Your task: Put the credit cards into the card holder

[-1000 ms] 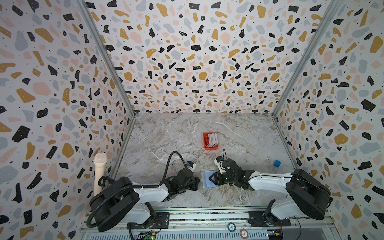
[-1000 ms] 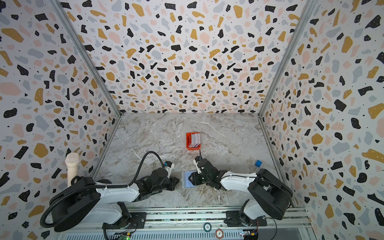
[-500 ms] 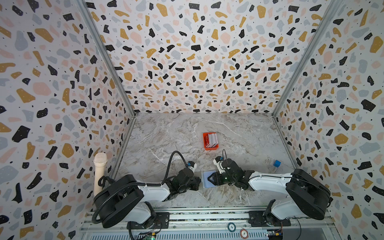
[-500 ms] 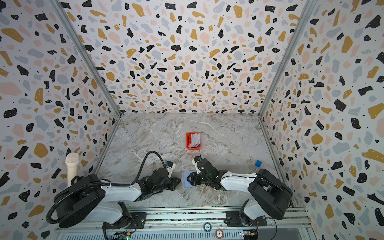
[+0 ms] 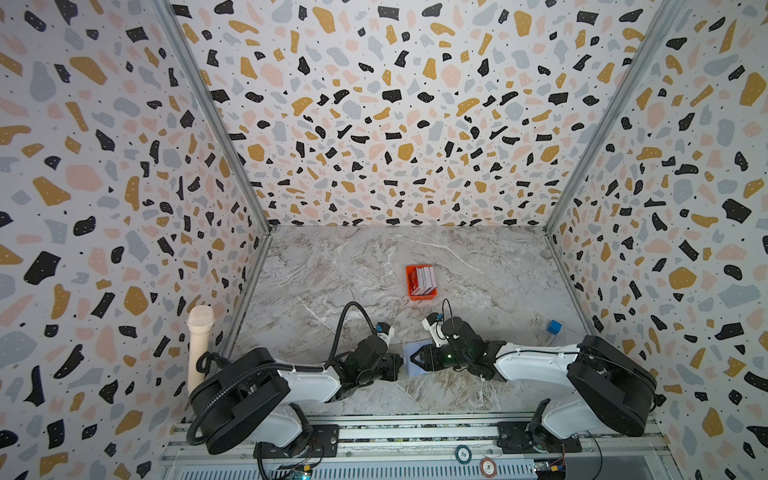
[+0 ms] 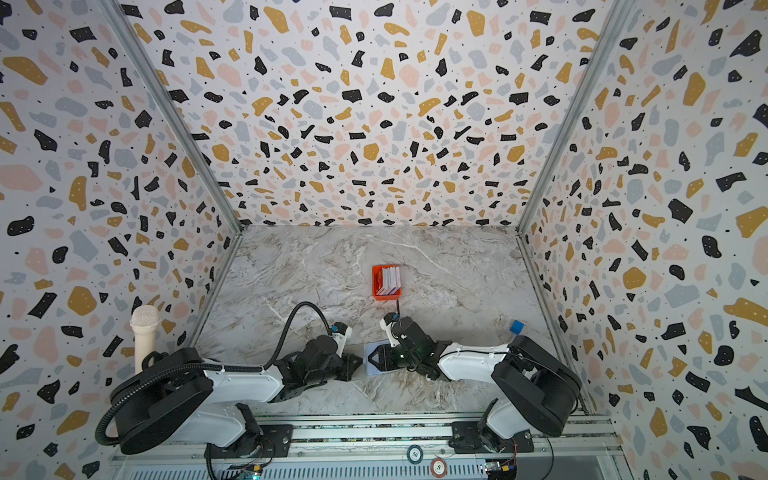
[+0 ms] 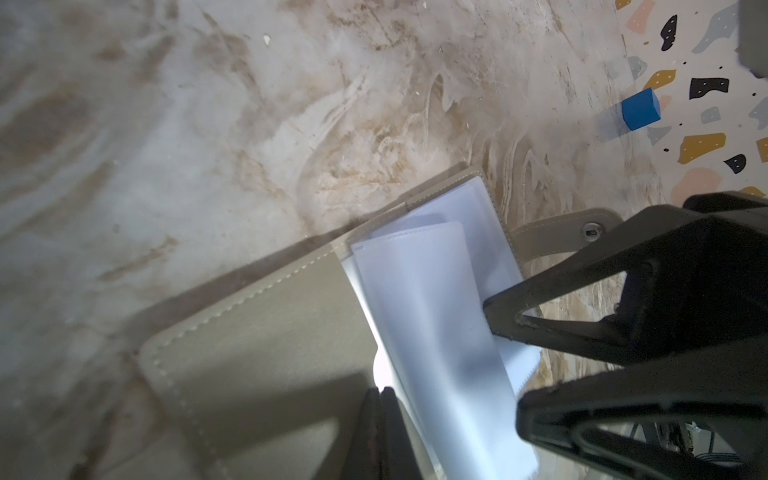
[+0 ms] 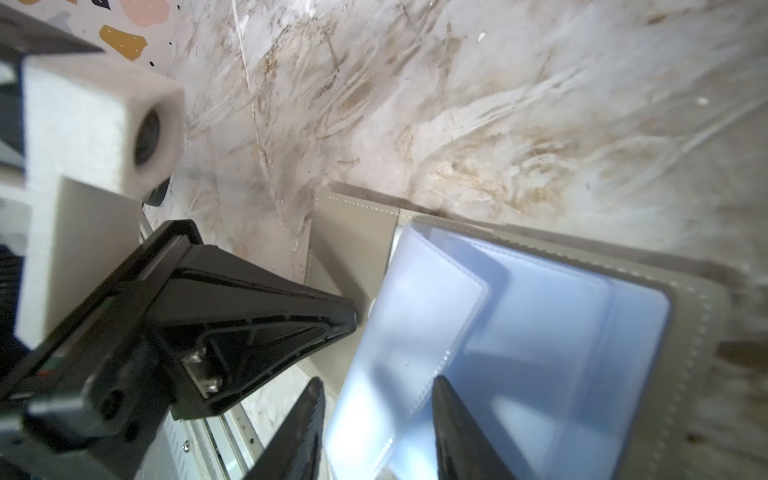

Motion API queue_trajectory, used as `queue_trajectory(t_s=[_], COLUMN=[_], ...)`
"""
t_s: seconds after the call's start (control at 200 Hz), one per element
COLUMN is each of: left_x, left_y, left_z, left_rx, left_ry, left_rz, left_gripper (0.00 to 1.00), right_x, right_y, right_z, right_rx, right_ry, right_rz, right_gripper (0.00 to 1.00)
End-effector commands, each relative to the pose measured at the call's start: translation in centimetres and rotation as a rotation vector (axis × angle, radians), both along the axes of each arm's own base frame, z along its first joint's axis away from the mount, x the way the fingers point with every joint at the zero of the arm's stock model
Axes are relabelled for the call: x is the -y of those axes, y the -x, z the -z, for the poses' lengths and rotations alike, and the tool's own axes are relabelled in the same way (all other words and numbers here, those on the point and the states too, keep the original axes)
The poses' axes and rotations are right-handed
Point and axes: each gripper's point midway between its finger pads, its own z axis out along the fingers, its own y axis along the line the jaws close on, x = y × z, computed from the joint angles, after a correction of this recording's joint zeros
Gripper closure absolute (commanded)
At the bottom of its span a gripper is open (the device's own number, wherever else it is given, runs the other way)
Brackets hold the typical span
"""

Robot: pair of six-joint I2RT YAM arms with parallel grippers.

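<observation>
Inspector: Movement over the last second is slight and shared by both arms: the left one's large black joint housing sits a little nearer the middle of the marble-patterned tabletop (image 5: 353, 270). Holder and tray keep their places.

Recorder: Where is the holder?

Inspector: Flat grey stitched folding card holder (image 5: 417, 345) lies open at the near edge, between the two tools. Its pale blue clear pocket leaves (image 7: 424, 299) are exposed and curling upward, its snap tab (image 7: 561, 232) out flat on the table.

Recorder: Tools?

Inspector: On the left gripper (image 5: 400, 368), jaws are pressed together with nothing seen between them. The tip is down at the grey cover just beside the pockets, apparently pinning it. On the right gripper (image 5: 412, 358), jaws stand part-way apart astride the edge of the leaves, one finger (image 8: 457, 428) lying on a leaf. Nothing is clamped, no card carried.

Recorder: Cards?

Inspector: Small orange plastic tray (image 5: 409, 282) stands well apart from the holder, towards the back wall. The small thin credit cards (image 5: 426, 279), mostly whitish, sit packed together in it. None shows in any pocket.

Recorder: Finding?

Inspector: Judged a steadying pause in opening the pockets. Insertion is not yet begun; every card remains to be fetched. Risk: the springy leaves may flop shut once released.
</observation>
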Motion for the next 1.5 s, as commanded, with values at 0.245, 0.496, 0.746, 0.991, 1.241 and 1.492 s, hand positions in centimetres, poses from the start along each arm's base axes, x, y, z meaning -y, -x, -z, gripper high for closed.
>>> queue_trajectory(t_s=[0.245,0.496,0.746,0.991,1.241,1.492], left_x=[0.6,-1.0,-2.0,-1.2,-1.3,-1.9], left_y=[-0.9,-1.7,-2.2,-2.0,-2.1,-1.9], left_z=[-3.1,-4.0,-6.0,-4.9,-4.0,-2.8], left_rx=[0.049,0.06,0.096,0.066,0.049,0.034], left_ry=[0.1,0.112,0.155,0.138,0.111,0.057], left_rz=[-0.023,-0.076,-0.097,-0.058,-0.061,-0.062], left_gripper=[1.0,0.99,0.86,0.83,0.78,0.87], right_x=[-2.2,-3.1,-4.7,-5.4,-5.7,-3.5], right_y=[-0.3,-0.2,0.2,0.5,0.8,0.4], right_z=[-2.1,-2.3,-2.7,-2.4,-3.4,-5.2], right_rx=[0.039,0.044,0.05,0.047,0.083,0.175], right_ry=[-0.058,-0.06,-0.059,-0.041,-0.034,0.031], right_rz=[-0.041,-0.065,-0.12,-0.142,-0.171,-0.134], right_gripper=[0.54,0.54,0.53,0.53,0.51,0.53])
